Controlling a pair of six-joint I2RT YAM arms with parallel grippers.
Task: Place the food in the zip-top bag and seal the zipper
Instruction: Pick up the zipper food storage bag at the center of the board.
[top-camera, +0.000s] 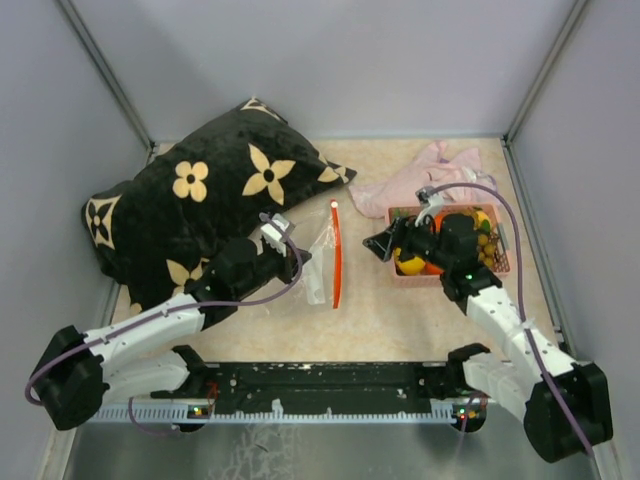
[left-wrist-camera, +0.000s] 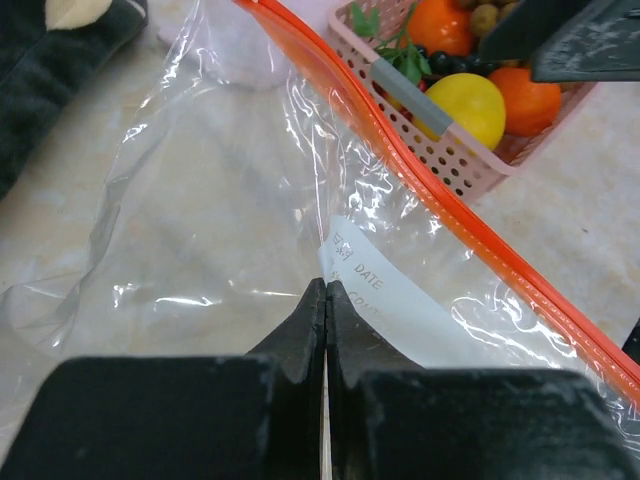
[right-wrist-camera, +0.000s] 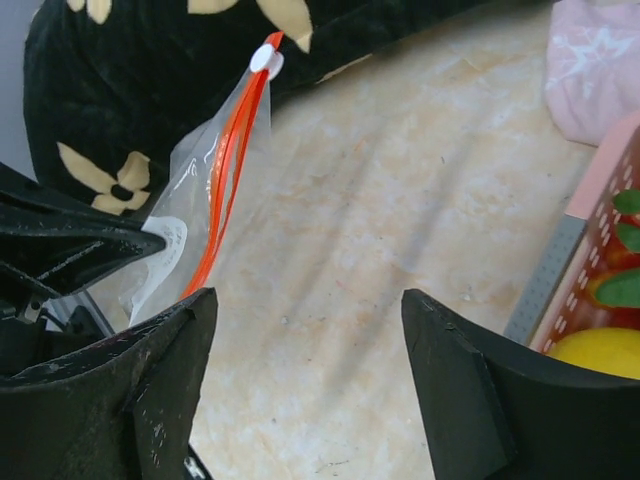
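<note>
Open, empty right gripper (right-wrist-camera: 308, 300) hangs at the bag-facing edge of the pink plastic basket (left-wrist-camera: 472, 162) of small toy fruit (left-wrist-camera: 465, 105); left gripper (left-wrist-camera: 326, 290) pinches the clear zip-top bag (left-wrist-camera: 200, 220).

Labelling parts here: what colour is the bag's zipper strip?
Orange-red zipper strip, clearest in the left wrist view.

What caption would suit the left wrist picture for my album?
Left claw pinches the clear zip-top bag, its orange-red zipper running toward a pink basket of toy fruit.
</note>
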